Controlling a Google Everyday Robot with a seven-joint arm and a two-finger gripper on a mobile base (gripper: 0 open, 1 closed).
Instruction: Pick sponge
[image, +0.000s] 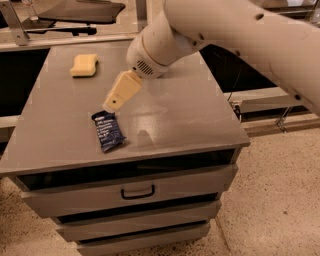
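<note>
Cabinet top (195, 117), grey, spans the view above stacked drawers. White arm (225, 30) reaches in from 2 o'clock. Its cream gripper (113, 102) hangs left of the top's centre, tip just above the dark blue wrapper (108, 131) lying at 7 o'clock; whether it is spread or pressed together, I cannot tell. Pale yellow sponge (84, 65) sits apart at 10 o'clock, near the back-left corner.
</note>
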